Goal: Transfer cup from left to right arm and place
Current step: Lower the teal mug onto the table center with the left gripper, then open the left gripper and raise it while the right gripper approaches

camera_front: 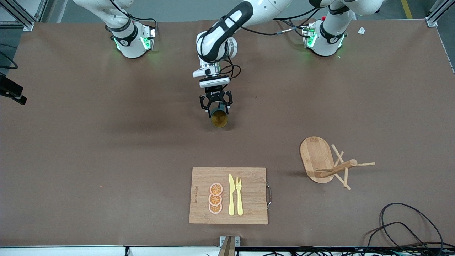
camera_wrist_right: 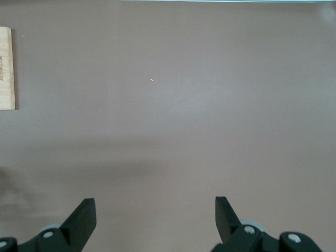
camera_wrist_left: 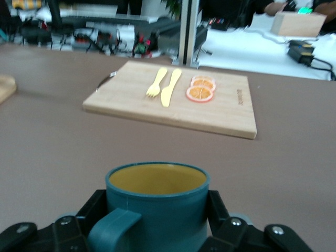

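Observation:
The cup (camera_front: 219,118), dark teal with a mustard-yellow inside, is tilted with its mouth toward the front camera. My left gripper (camera_front: 216,105) is shut on it and holds it a little above the middle of the table. In the left wrist view the cup (camera_wrist_left: 157,202) fills the space between the two black fingers (camera_wrist_left: 92,209), its loop handle toward the camera. My right gripper (camera_wrist_right: 155,209) is open and empty over bare table in the right wrist view. It is at the left edge of the front view.
A bamboo cutting board (camera_front: 249,195) with a yellow knife, a yellow fork and three orange slices lies nearer the front camera than the cup. A wooden mug stand (camera_front: 321,161) lies tipped over toward the left arm's end. Cables (camera_front: 408,227) lie at that front corner.

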`<state>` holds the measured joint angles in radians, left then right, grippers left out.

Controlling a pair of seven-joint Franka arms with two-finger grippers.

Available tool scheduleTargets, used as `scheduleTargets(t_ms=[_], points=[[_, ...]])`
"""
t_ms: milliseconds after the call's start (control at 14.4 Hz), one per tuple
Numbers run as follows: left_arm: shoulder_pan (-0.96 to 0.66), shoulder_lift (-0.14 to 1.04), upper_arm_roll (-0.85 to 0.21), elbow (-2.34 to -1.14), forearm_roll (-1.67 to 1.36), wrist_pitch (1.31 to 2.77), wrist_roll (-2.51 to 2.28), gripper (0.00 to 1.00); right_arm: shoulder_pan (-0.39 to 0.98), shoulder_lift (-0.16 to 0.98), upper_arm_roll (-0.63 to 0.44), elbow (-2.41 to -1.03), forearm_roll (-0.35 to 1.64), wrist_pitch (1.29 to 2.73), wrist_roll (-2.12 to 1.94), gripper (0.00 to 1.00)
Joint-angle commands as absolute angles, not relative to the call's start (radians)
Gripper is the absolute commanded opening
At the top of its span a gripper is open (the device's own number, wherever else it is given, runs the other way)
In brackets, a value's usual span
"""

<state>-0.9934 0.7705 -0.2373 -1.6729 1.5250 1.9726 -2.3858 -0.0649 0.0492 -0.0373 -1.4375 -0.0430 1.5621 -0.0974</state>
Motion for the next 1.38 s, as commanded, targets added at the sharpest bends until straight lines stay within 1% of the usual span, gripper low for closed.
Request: scheduleTargets(t_ms=[0,277,415,554,623,692,831,1038,1177,1315], points=[[-1.04,0.791,-0.229,-1.651,1.6,1.899,-2.367,0.58,-0.086,0.041,-0.025,-1.448,-0.029,1.563,-0.114,1.0],[-1.126,0.853,-0.227,-1.649,1.617,1.781,-2.387,0.59,-0.086,0.04,-0.025,-1.448,-0.029,1.563,-0.114,1.0],[-1.147,0.871,-0.224,-1.649,1.626,1.755,-2.43,0.6,-0.086,0.04,-0.025,-1.448,-0.029,1.563,-0.114,1.0],[-1.152,0.876,-0.224,-1.649,1.647,1.747,-2.473,0.66,-0.086,0.04,-0.025,-1.448,-0.029,1.563,-0.114,1.0],[-1.152,0.876,-0.225,-1.649,1.64,1.747,-2.476,0.77,-0.086,0.041,-0.025,-1.448,-0.029,1.565,-0.114,1.0],[-1.152,0.873,-0.225,-1.648,1.634,1.747,-2.474,1.0,-0.086,0.04,-0.025,-1.448,-0.029,1.563,-0.114,1.0],[-1.152,0.867,-0.232,-1.623,1.602,1.744,-2.467,1.0,-0.086,0.04,-0.025,-1.448,-0.029,1.563,-0.114,1.0],[-1.163,0.845,-0.233,-1.507,1.397,1.727,-2.375,1.0,-0.086,0.04,-0.025,-1.448,-0.029,1.563,-0.114,1.0],[-1.16,0.801,-0.233,-1.482,1.306,1.724,-2.303,1.0,-0.086,0.04,-0.025,-1.448,-0.029,1.563,-0.114,1.0],[-1.147,0.737,-0.232,-1.482,1.232,1.724,-2.205,1.0,-0.083,0.04,-0.025,-1.448,-0.028,1.563,-0.112,1.0]])
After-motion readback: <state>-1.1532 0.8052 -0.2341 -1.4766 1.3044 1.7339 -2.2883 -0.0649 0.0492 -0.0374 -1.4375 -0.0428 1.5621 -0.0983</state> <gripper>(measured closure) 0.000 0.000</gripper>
